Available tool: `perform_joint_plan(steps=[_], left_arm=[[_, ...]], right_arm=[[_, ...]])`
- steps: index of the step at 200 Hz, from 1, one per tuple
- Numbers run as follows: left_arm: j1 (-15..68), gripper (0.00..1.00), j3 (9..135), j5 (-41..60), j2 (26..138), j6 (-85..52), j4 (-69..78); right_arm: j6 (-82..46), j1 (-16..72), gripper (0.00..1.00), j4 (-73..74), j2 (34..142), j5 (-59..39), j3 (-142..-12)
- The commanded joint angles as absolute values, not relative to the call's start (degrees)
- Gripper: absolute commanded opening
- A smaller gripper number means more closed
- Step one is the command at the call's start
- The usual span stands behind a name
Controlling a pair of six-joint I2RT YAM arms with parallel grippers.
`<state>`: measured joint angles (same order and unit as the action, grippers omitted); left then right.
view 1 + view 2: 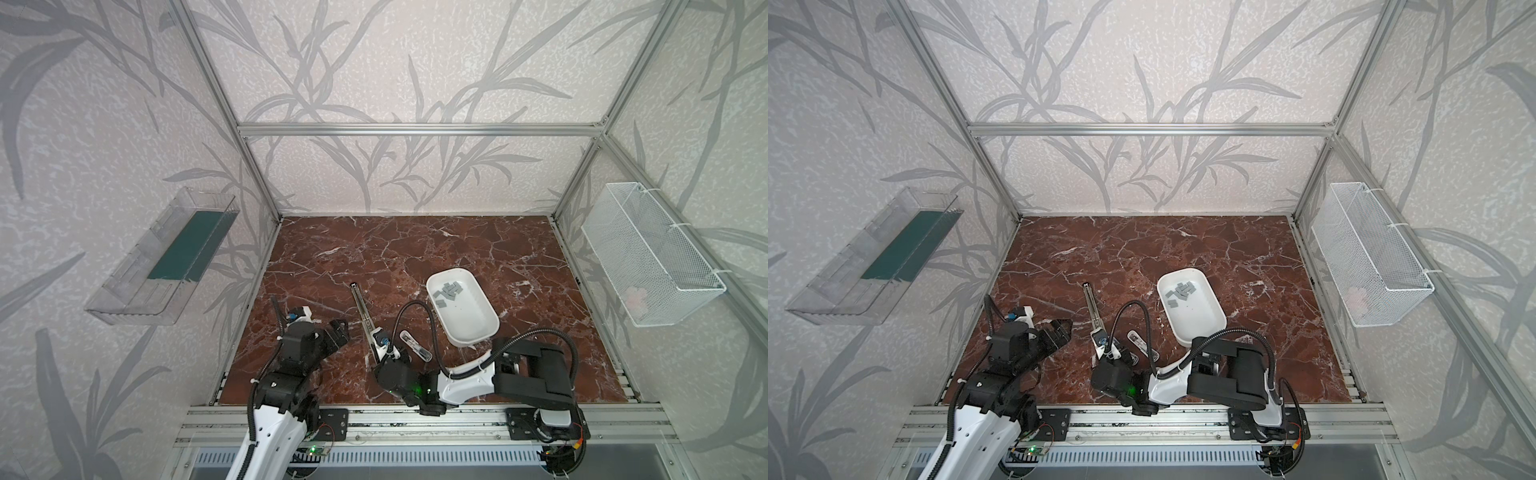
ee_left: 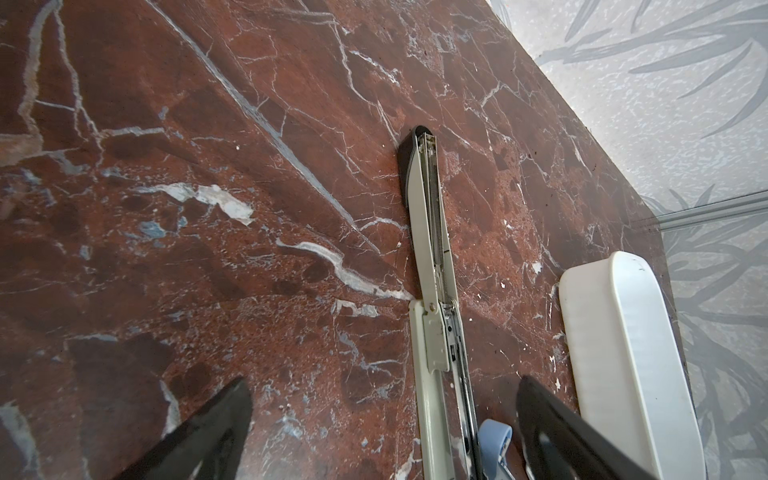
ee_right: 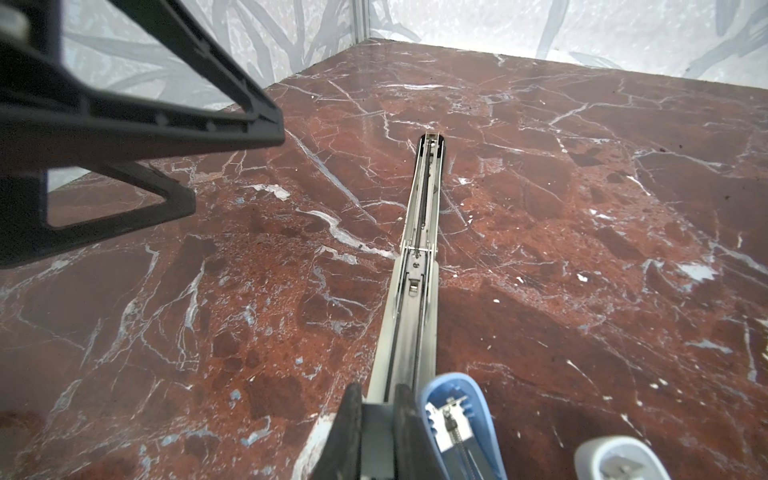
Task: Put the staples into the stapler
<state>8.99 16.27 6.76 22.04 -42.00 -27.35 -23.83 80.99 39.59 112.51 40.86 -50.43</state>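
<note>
Surface: red marble tabletop (image 1: 457, 249).
Stapler (image 1: 362, 307): hinged open, right gripper (image 3: 378, 397) clamped on its front-edge end.
Left gripper (image 1: 340, 328): jaws spread, empty.
Next: likely picking staples (image 1: 449, 291) from white tray (image 1: 469, 326).

Looks like a robot lab test cell, not a home: aluminium frame (image 1: 419, 129), leaf wallpaper (image 1: 374, 62) panels, marble-look tabletop (image 1: 415, 249), two arms (image 1: 528, 370) bolted to a rail (image 1: 395, 428) along the bottom edge.

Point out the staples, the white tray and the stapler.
staples (image 1: 451, 290): in a top view, middle of the grey pile.
white tray (image 1: 471, 322): in a top view, bare floor nearer the robot.
stapler (image 3: 419, 232): right wrist view, its open metal channel.
</note>
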Motion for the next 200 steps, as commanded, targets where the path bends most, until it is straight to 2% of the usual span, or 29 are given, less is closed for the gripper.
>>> perform_joint_plan(steps=[1, 200], left_arm=[[9.18, 0.99, 16.88, 6.5, 21.45, -41.48, -27.16], [9.31, 0.99, 16.88, 6.52, 21.14, -41.48, -27.27]], right_arm=[[-22.95, 80.69, 0.02, 41.65, 112.05, 41.55, -49.92], [-23.9, 80.22, 0.02, 41.04, 113.75, 42.45, -49.75]])
